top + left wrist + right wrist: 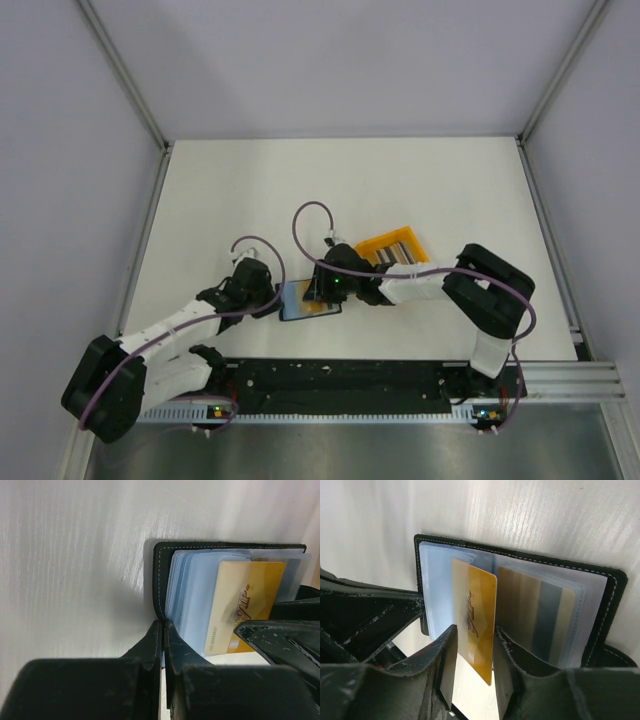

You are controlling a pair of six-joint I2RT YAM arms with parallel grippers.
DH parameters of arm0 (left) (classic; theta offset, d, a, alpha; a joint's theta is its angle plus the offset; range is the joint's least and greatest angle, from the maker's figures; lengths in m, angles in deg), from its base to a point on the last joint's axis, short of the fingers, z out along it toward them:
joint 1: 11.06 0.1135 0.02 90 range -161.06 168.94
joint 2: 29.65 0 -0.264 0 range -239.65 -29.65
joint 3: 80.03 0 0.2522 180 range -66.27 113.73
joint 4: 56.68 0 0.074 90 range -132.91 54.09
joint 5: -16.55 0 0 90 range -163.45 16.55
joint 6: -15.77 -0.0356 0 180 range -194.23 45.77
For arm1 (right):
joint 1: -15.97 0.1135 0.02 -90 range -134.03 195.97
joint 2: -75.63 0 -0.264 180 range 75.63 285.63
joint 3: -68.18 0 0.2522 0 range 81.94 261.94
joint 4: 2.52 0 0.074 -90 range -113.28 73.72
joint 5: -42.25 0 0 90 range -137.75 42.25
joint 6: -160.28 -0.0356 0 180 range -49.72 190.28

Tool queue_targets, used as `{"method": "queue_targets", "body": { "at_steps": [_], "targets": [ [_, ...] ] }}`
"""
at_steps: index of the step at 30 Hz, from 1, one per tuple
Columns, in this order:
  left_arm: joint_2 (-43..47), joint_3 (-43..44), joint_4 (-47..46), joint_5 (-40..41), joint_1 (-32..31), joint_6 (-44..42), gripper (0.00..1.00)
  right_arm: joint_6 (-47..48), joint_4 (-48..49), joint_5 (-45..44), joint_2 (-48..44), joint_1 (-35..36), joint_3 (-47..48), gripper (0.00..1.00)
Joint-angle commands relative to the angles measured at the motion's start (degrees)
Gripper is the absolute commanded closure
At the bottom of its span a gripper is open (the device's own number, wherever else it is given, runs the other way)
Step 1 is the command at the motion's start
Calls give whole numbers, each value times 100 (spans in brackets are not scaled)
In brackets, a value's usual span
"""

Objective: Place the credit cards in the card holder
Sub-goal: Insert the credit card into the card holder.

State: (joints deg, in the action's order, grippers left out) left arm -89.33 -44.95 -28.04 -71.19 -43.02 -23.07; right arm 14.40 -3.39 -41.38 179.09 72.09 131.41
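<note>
Right tool (474, 632) sitting parted around gold card (475, 605) | card resting partway in card holder (602, 587) on bench (75, 555) | left tool (163, 626) pinching card holder edge | I'm judging insertion unfinished, next pushing card fully home.

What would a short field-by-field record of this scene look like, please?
card holder: lying open on the table, clear sleeves showing
left gripper: shut on the holder's black cover edge
right gripper: fingers apart on either side of the gold card; grip unclear
gold card: partly in a sleeve, the rest sticking out
sleeved card: one behind the neighbouring sleeve
bin cards: standing edge-on in the orange bin, beyond the holder
</note>
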Motion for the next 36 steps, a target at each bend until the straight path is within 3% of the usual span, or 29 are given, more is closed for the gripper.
{"method": "queue_targets", "body": {
  "at_steps": [1, 6, 30, 36],
  "targets": [
    [-149, 12, 174, 125, -3, -44, 100, 683, -1270, -839, -449, 101, 343, 61],
    [-140, 39, 174, 108, 6, -97, 100, 789, -1788, -883, -291, 110, 695, 57],
    [-123, 12, 16, -33, 6, -115, 100, 841, -1025, 206, 227, 215, 1020, 58],
    [-123, 30, 7, -42, -3, -141, 100, 982, -1007, -101, 148, 215, 1012, 59]
  ]
}}
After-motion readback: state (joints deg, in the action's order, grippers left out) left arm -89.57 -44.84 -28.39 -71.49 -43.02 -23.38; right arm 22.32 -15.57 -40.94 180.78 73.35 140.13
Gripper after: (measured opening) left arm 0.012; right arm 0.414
